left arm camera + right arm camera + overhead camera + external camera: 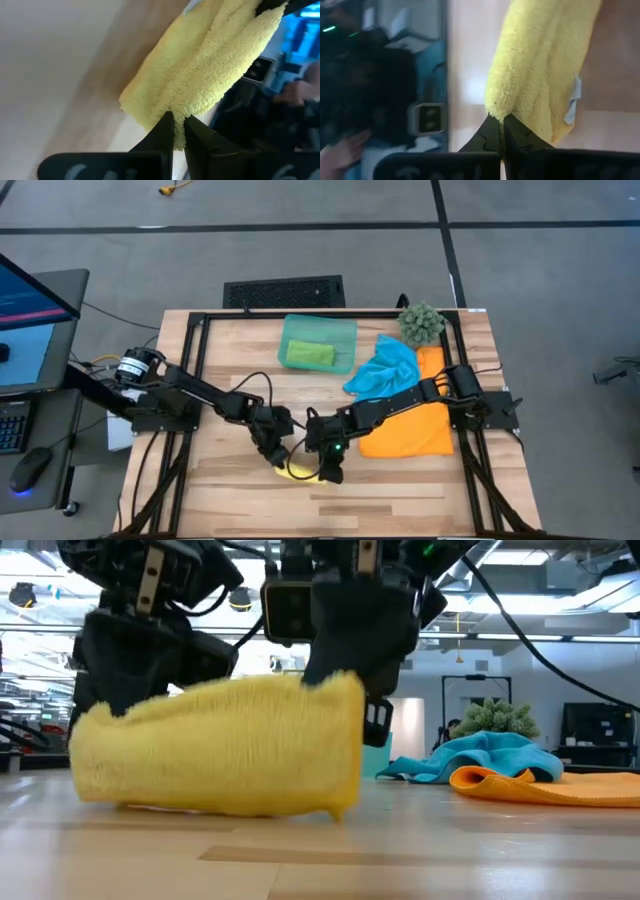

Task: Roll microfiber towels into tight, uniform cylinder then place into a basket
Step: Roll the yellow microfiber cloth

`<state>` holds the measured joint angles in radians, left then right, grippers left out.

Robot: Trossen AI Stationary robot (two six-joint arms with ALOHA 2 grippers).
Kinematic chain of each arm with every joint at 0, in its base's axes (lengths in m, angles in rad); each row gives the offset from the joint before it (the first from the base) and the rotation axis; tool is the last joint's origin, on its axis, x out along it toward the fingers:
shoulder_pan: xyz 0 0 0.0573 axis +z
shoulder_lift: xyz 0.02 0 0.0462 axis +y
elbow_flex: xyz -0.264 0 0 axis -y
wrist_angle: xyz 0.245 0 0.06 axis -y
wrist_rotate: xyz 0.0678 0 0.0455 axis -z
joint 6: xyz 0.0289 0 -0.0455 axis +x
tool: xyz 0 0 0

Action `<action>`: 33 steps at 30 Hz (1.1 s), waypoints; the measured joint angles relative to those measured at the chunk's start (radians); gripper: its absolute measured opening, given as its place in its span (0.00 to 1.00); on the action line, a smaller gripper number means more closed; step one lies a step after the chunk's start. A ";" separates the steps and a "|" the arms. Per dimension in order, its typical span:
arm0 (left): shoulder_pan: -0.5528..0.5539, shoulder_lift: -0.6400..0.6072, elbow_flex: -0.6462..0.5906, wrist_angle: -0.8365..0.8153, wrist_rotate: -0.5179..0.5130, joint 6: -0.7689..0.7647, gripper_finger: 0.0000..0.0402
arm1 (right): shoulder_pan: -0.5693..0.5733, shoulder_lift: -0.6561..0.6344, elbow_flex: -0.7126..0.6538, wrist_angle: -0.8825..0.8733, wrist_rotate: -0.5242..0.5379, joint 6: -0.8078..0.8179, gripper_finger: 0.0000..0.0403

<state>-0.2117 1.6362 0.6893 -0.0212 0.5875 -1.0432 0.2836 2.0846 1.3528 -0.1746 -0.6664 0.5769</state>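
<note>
The yellow towel [220,745] lies near the table's front edge as a thick, loosely rolled bundle; only a bit of it shows in the high view [298,472]. My left gripper [272,448] is shut on its left end and my right gripper [328,468] is shut on its right end. The teal basket [345,335] stands at the far middle with the rolled green towel [310,354] lying in it. The blue towel [385,368] lies crumpled on the far edge of the orange towel [415,425], which is spread flat at the right. My left gripper pinches the outer edge of the yellow bundle at its left end [172,107] between its two fingers, coming from above. The bundle lies lengthwise along the table's front edge with its underside [200,805] on the wood. My right gripper pinches the bundle's right end [500,102] between its two fingers, coming from above. The towel's layers bunch into a ridge that runs away from the fingertips. A small white label [574,102] shows on the towel's side.
A spiky green plant ball [421,323] stands at the far right corner, beyond the blue towel. A black frame [195,370] runs around the tabletop. Bare wood [240,370] lies between the left arm and the basket.
</note>
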 joint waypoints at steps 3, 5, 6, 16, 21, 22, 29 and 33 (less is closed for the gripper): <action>0.001 0.001 -0.002 -0.039 -0.064 -0.004 0.03 | 0.000 0.000 0.000 -0.035 0.119 0.007 0.02; 0.000 0.002 -0.002 -0.067 -0.104 0.005 0.03 | 0.001 0.000 0.000 -0.062 0.192 0.007 0.03; 0.000 0.002 -0.002 -0.079 -0.118 0.010 0.03 | 0.001 0.000 0.000 -0.073 0.220 0.007 0.03; 0.014 0.003 -0.002 -0.121 -0.052 0.028 0.03 | -0.015 0.147 0.006 0.144 -0.028 0.087 0.04; 0.022 0.003 -0.002 -0.145 -0.016 0.039 0.03 | -0.014 0.135 0.005 0.189 -0.046 0.097 0.04; 0.028 0.002 -0.002 -0.146 -0.016 0.047 0.03 | -0.014 0.129 0.003 0.190 -0.044 0.097 0.03; 0.069 0.001 -0.001 -0.184 -0.029 0.064 0.03 | -0.017 0.102 -0.001 0.174 0.004 0.105 0.06; 0.078 -0.001 0.000 -0.231 -0.058 0.063 0.03 | -0.018 0.099 -0.001 0.152 0.043 0.160 0.12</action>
<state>-0.1333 1.6356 0.6891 -0.2519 0.5290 -0.9798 0.2661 2.1838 1.3518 -0.0227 -0.6234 0.7365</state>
